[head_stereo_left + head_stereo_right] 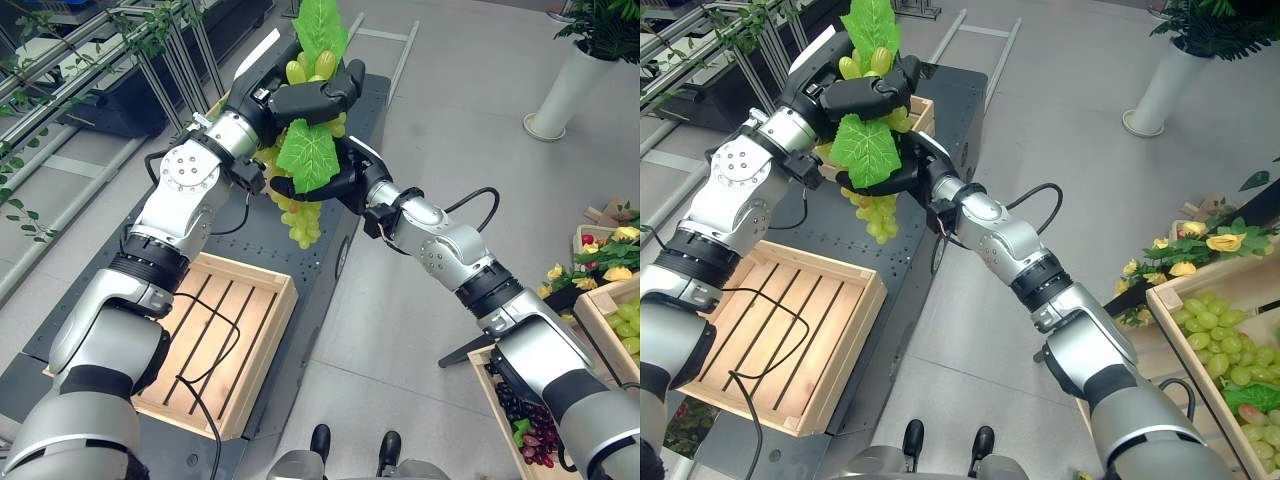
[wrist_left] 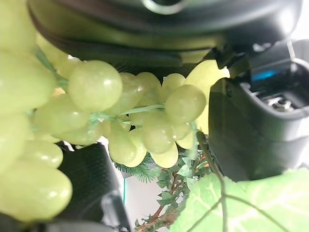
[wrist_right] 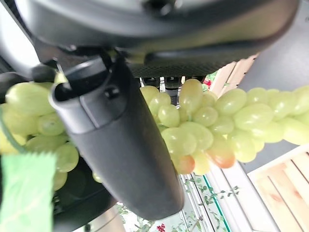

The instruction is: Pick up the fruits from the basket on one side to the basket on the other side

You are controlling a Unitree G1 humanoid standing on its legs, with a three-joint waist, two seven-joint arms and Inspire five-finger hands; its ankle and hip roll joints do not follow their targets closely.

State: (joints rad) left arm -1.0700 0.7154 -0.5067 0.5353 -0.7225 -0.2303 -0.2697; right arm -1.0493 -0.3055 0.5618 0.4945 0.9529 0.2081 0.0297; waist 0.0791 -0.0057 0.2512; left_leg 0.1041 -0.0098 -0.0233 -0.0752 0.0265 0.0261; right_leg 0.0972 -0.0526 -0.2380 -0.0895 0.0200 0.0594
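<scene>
A bunch of green grapes (image 1: 301, 216) with large green leaves (image 1: 308, 155) hangs in the air above a dark platform (image 1: 250, 240). My left hand (image 1: 315, 98) is curled over the top of the bunch. My right hand (image 1: 340, 182) is held open round it from below and the right. The loose lower end of the bunch dangles under both hands. Up close, the grapes (image 2: 96, 87) press against the left palm. In the right wrist view the thumb (image 3: 125, 145) lies across the grapes (image 3: 203, 121).
An empty slatted wooden crate (image 1: 262, 360) sits on the platform at lower left. Another crate (image 1: 923, 108) shows behind the hands. At the right stand crates of green grapes (image 1: 1225, 345) and dark grapes (image 1: 527, 412), with flowers (image 1: 1200, 245). A white planter (image 1: 562, 88) stands at far right.
</scene>
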